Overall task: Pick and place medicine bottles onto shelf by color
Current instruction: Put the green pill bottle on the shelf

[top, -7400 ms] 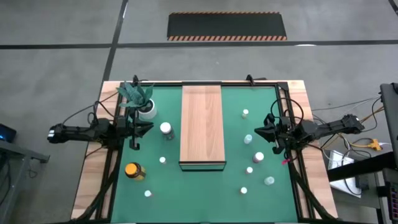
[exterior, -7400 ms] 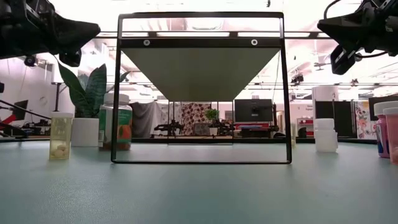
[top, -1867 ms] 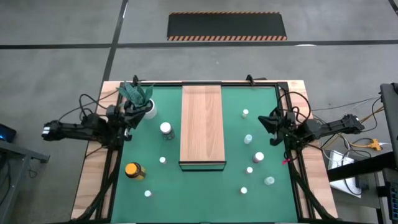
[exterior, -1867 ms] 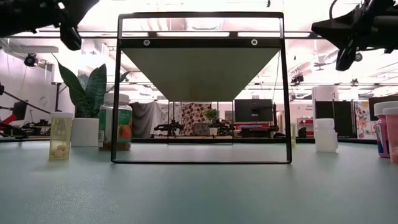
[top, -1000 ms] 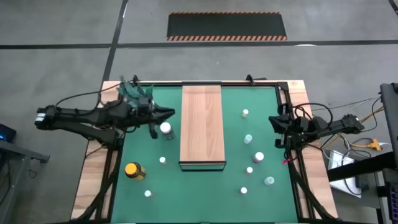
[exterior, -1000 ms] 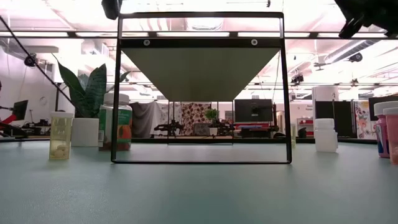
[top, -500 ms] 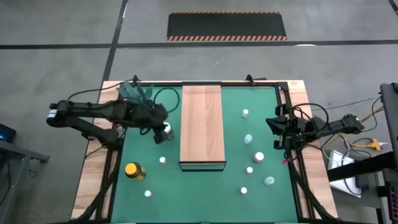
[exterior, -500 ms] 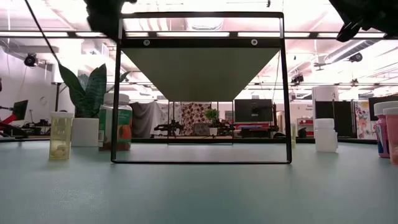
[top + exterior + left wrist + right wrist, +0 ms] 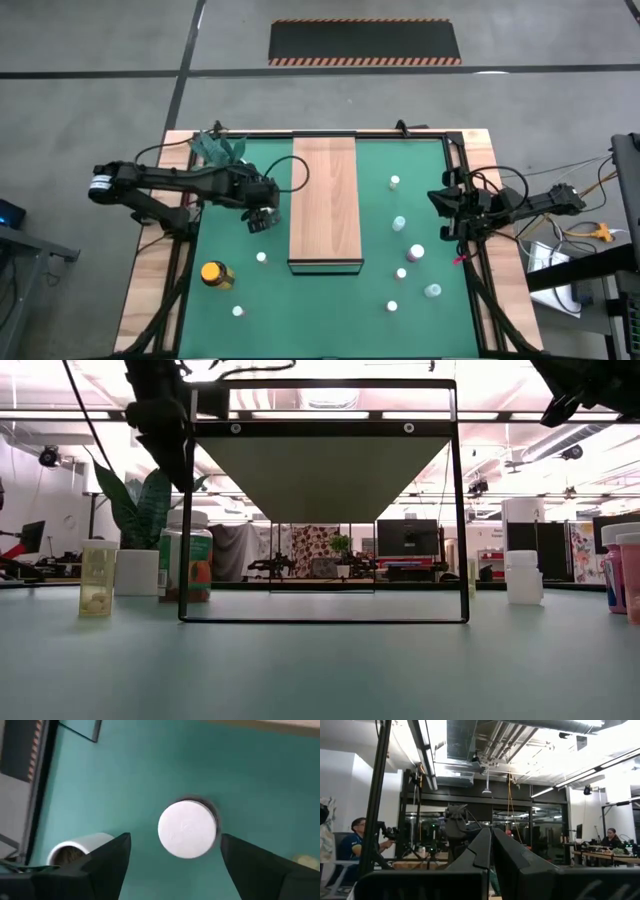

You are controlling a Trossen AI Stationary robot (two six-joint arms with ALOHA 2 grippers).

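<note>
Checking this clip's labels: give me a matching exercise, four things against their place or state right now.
Things:
1. left end effector
2. right end effector
3. amber yellow-lidded jar
4. shelf

Places or states:
A. shut, raised at the mat's right edge
B. on the mat, near its left front corner
C. open, hanging above the white-lidded jar
D. lying lengthwise down the middle of the mat

Pairs: 1-C, 2-A, 3-B, 4-D

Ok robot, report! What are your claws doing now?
Left gripper open above the white-lidded jar, not touching. Right gripper shut, waiting at the table's right edge. Shelf bare. Nothing in the way.
</note>
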